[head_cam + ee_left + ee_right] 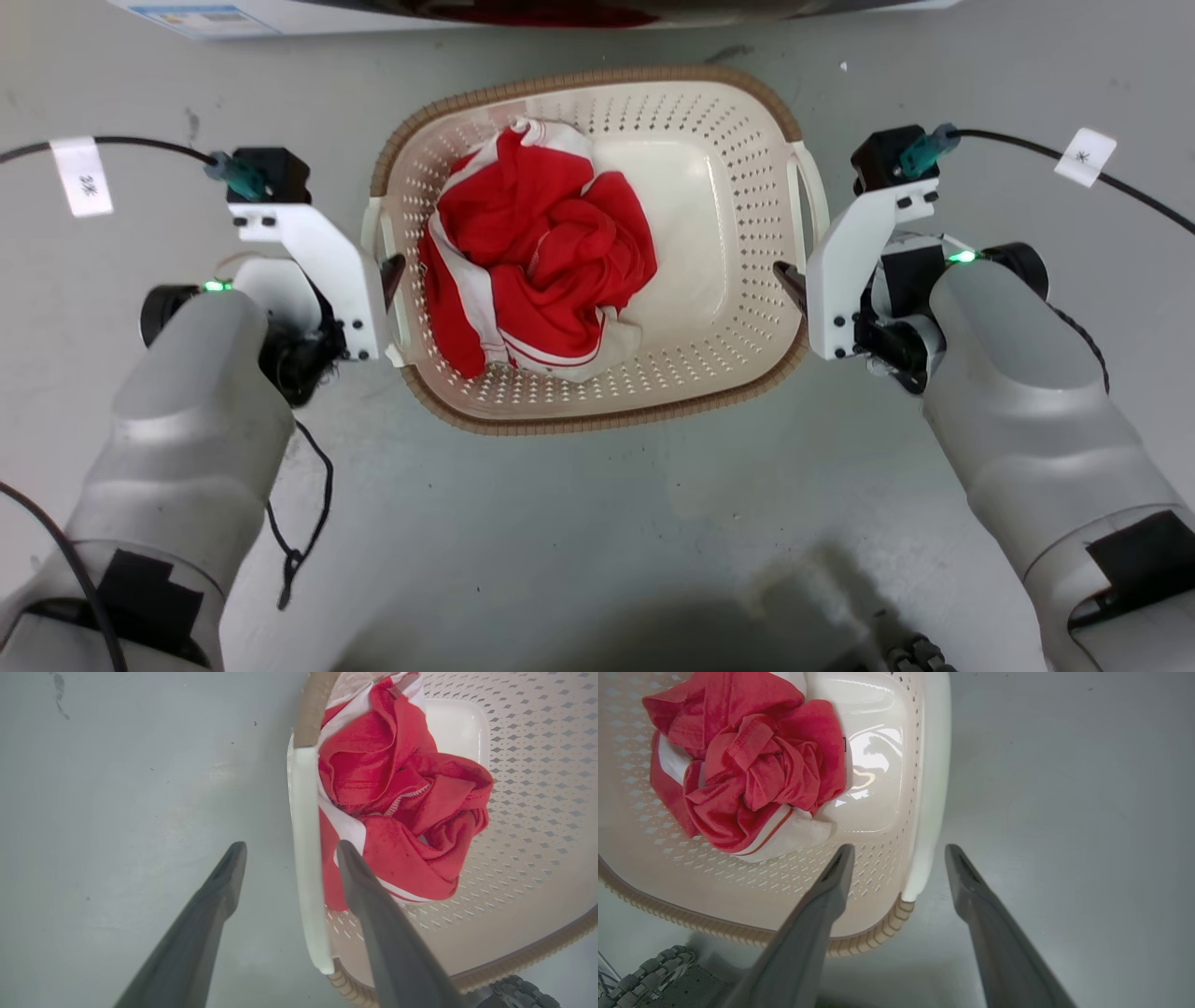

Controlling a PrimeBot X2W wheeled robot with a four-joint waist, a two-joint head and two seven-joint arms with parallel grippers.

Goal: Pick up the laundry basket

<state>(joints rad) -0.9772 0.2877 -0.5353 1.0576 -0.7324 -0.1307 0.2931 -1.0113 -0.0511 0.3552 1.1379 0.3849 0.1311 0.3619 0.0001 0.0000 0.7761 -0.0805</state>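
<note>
Head view, with both wrist views. Nearest us, two silver-grey forearms [187, 420] rise from 7 and 5 o'clock over the plain grey floor [597, 541].

We see the left gripper [289, 847] at 9 o'clock of the cream-white perforated plastic laundry basket with its brown woven-look rim [709, 121], and the right gripper [899, 849] at 3 o'clock. The basket rests on the floor at the centre of the head view, between the two.

Both pairs of fingers are spread and hold nothing. Each pair straddles a handle, one finger inside the basket wall and one outside. The left pair brackets the white left side handle [306, 858], the right pair the white right side handle [931, 788]. We cannot tell whether any finger touches plastic yet.

We judge the step in hand to be closing on the handles. Both pairs should close together, so that neither side pushes the basket along the floor.

The crumpled red-and-white garment [537, 252] lies toward the 9 o'clock wall, just beside the inner left finger. We would keep the cloth out of that grip. Because the load sits off-centre, we would raise both arms at an even rate to keep the rim level.

Farthest, at 12 o'clock, runs the edge of a white appliance [327, 14], well apart from the basket.
</note>
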